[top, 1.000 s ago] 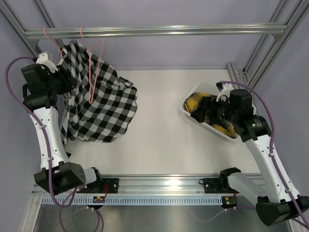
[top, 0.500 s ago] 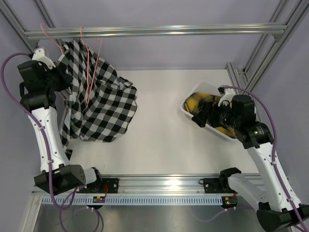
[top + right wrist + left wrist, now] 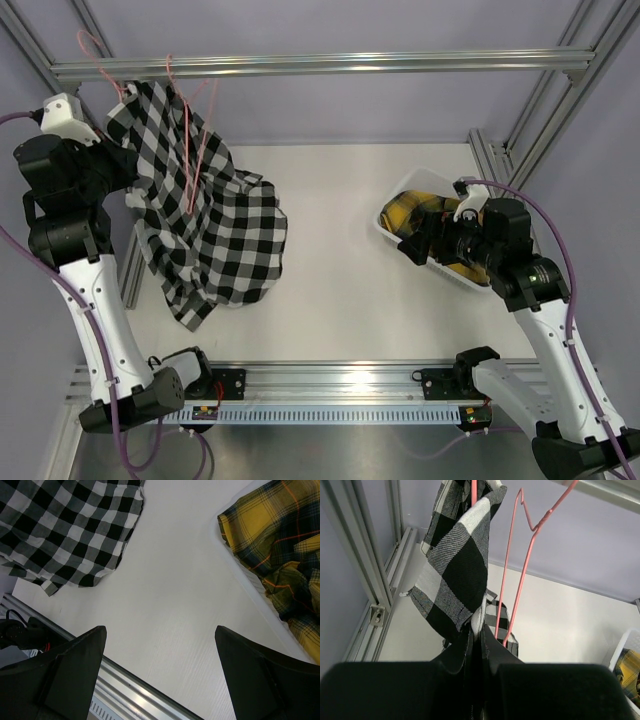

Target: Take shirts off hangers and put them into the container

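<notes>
Shirt (image 3: 215,235) (soft black-and-white check) with thin pink wire hanger (image 3: 187,165)

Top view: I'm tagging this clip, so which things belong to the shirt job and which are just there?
Job: black-and-white shirt, yellow shirt, pink hangers, white basket.
Just there: aluminium rail, table.
</notes>
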You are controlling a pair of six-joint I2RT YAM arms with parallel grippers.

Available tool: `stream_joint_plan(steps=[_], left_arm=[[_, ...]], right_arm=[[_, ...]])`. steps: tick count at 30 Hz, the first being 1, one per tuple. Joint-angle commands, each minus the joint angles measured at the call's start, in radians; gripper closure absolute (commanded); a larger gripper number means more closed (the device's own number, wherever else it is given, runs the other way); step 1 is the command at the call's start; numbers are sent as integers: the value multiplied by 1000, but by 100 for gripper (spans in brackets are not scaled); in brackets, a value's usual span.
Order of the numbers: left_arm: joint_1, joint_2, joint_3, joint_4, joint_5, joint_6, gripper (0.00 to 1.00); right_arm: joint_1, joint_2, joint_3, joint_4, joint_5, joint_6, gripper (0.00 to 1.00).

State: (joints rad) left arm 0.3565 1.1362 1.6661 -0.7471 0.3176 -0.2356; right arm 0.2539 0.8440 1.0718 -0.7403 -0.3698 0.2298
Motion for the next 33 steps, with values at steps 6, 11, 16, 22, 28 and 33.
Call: stream_joint_plan(steps=[6,11,16,22,28,33], left_arm=[[-73,-185,-163,-9,-123,28,100],[-155,-266,-230,-124,-150,76,100],[-232,-351,-302,-169,-74,127,100],[-298,-389,-368,-192,148,177,100],[-337,-414,-419,-179,343,186,100],[-384,-412,-424,-156,497,205,100]], right_arm=[[10,-8,-19,33,-43,-14,1],[11,1,-27,47,-41,-10,1],[12,3,-41,62,-44,-4,1],[13,18,-44,67,-49,-4,1],[12,29,-42,68,-52,-7,0],[12,26,-33,70,-63,-20,1]])
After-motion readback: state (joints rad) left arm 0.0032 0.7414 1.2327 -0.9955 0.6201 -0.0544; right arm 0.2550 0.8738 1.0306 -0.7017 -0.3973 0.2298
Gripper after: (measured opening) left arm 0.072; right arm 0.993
